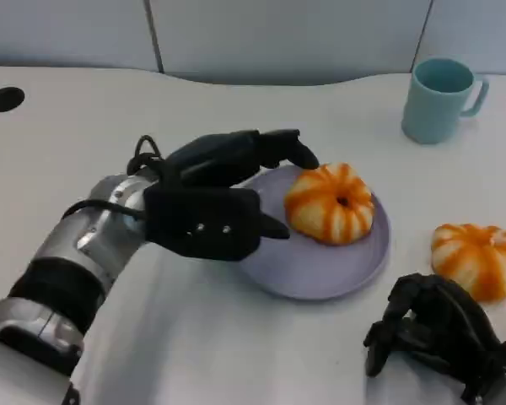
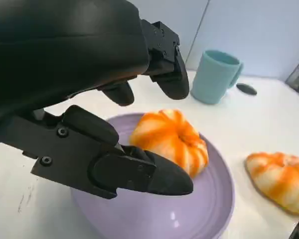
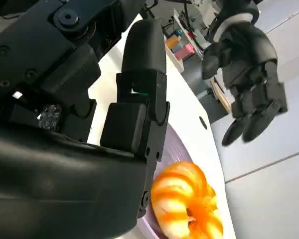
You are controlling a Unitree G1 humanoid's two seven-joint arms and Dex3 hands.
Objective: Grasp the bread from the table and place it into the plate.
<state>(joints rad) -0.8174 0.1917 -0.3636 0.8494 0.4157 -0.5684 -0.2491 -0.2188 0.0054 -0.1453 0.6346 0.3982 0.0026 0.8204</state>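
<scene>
One orange-striped round bread [image 1: 331, 202] [image 2: 170, 141] lies in the lilac plate [image 1: 320, 270] [image 2: 209, 209], toward its far side. My left hand [image 1: 219, 198] hovers over the plate's left rim, fingers spread and holding nothing. Its fingertips [image 2: 169, 82] stand just short of that bread. A second bread of the same kind [image 1: 479, 257] [image 2: 275, 177] sits on the table to the right of the plate. My right hand [image 1: 434, 329] hovers over the table's near right, just in front of the second bread, with fingers curled in on nothing.
A teal mug [image 1: 438, 97] [image 2: 217, 77] stands at the back right, beyond the plate. Black round holes [image 1: 4, 99] mark the white tabletop at the far left and far right. A grey wall runs behind the table.
</scene>
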